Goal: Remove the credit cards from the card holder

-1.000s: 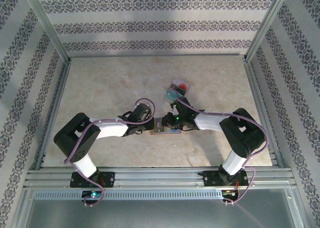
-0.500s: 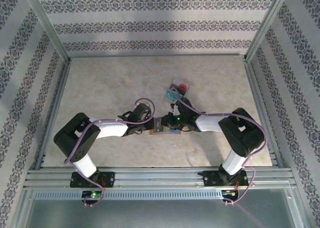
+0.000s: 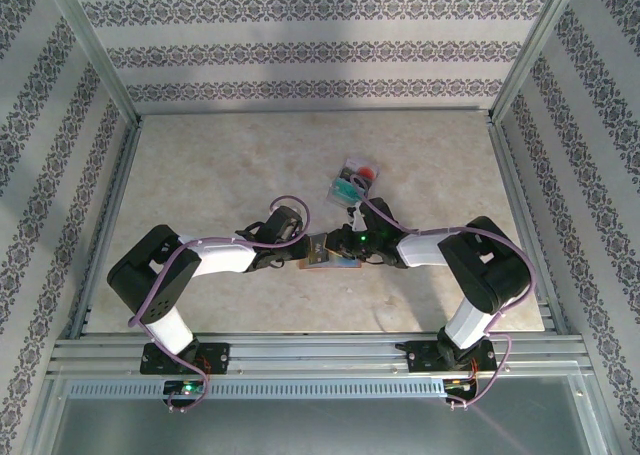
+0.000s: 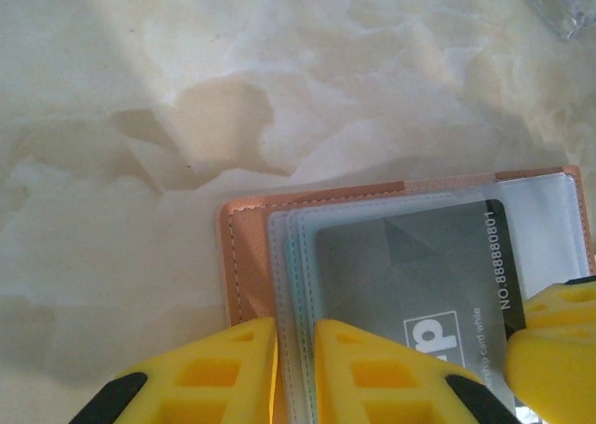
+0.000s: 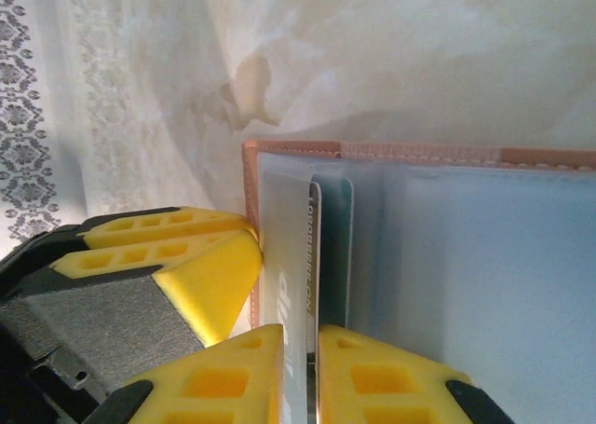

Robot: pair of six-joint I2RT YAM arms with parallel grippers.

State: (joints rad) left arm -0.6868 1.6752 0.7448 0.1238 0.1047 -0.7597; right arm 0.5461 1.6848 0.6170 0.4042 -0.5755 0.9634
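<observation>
- The brown leather card holder [image 3: 330, 258] with pale grey-blue clear pockets lies flat on the marbled beige table [image 3: 220, 165], just in front of both arms and directly between the two grippers. Its long axis runs from left to right.
- The left gripper [image 4: 296, 338] stands narrow, with the card holder's stitched left edge running into the slit between its yellow fingers. I judge it to be pinning the holder down.
- The right gripper [image 5: 300, 348] comes in from the opposite side. Its jaws are narrow too, with the thin grey card [image 4: 410, 266] bearing a printed number seen edge-on between them, so it looks clamped on that card.
- The key relation is that the grey card's long axis runs across the right gripper's own axis. The card runs front to back in the pocket, and the draw should go straight back toward the right.
- A teal card [image 5: 340, 247] sits just beside the grey one in the same pocket stack and could drag along.
- Bare table lies to the right of the holder.
- The small clear plastic box of coloured things [image 3: 352, 180] lies farther back, near the holder but apart from it and off the pull line.
</observation>
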